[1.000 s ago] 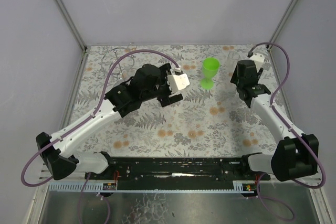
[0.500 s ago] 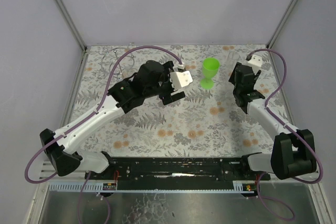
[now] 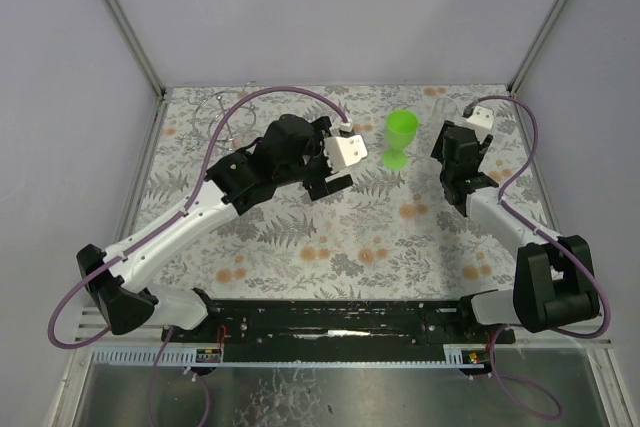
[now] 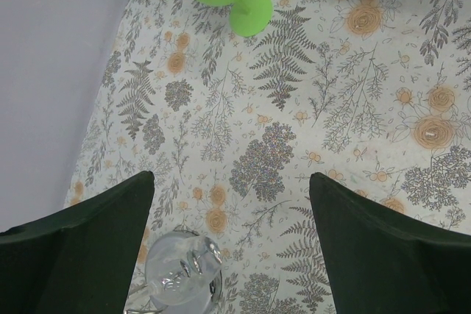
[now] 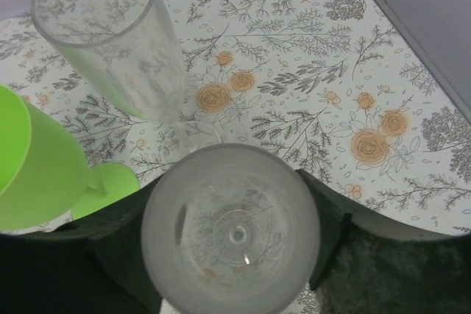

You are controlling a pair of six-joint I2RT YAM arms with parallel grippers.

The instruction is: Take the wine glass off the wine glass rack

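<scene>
A frosted clear wine glass (image 5: pixel 230 229), seen from straight above, sits between the fingers of my right gripper (image 5: pixel 224 189). Both fingers press against its bowl. In the top view, my right gripper (image 3: pixel 455 152) is at the right of the table, beside a green wine glass (image 3: pixel 400 137). The wine glass rack (image 3: pixel 228 117) shows only as thin wire loops at the back left. My left gripper (image 3: pixel 330 175) hovers mid-table. Its fingers (image 4: pixel 88 240) are spread wide with nothing between them. A shiny clear rounded thing (image 4: pixel 180 273) lies by the left finger.
A tall clear flute (image 5: pixel 110 42) stands just behind the held glass, and the green wine glass (image 5: pixel 37 174) stands to its left. The flute (image 3: pixel 443 112) is close to the back right corner. Walls close off the back and both sides of the floral tabletop (image 3: pixel 360 237).
My right gripper has shifted slightly left and down with the glass. My left wrist turned a little and moved back early on, then held still.
</scene>
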